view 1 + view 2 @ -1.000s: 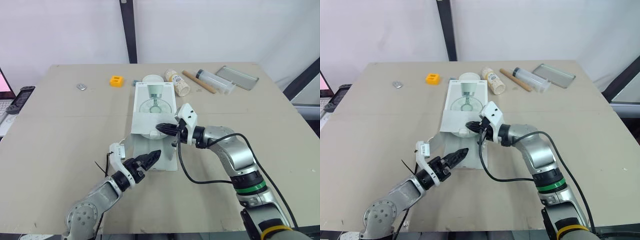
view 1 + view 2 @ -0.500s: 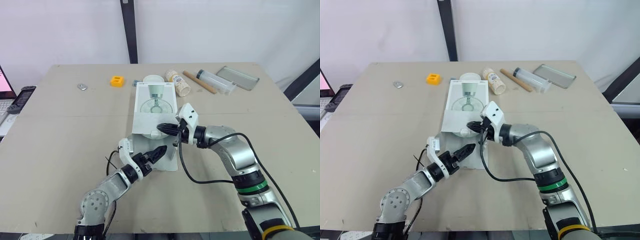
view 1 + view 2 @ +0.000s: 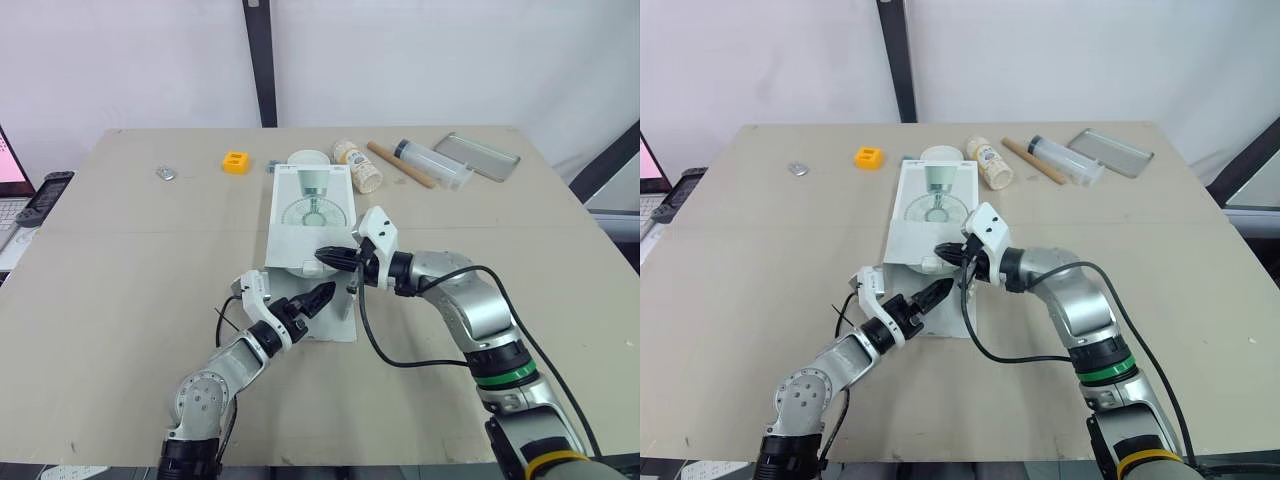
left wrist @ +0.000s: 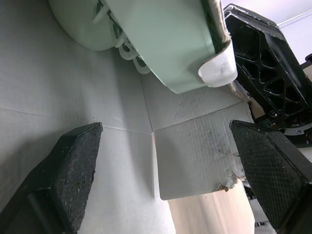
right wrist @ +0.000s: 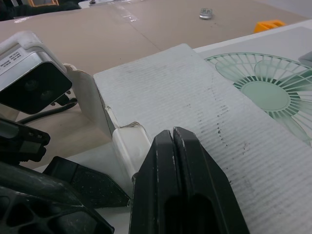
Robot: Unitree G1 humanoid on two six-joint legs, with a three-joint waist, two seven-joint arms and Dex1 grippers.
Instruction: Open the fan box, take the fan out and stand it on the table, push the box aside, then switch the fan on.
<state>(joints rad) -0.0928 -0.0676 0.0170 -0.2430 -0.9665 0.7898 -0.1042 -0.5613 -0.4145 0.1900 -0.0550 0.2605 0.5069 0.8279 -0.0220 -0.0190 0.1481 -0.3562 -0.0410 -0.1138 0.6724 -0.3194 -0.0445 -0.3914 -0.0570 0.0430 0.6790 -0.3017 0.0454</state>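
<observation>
White cardboard fan box (image 3: 308, 215) lies flat in the middle of the tan wooden table (image 3: 120, 260), with its near end open. Left gripper (image 3: 326, 292) holds its two black fingers apart over the open flap, near the pale green fan (image 4: 161, 44) inside. Right gripper (image 3: 322, 257) has its fingers pressed together at the box's open end.

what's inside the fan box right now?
The pale green fan shows at the open near end of the fan box in the left wrist view, with the open left claw at the opening. The rest of it is covered by the box top.
</observation>
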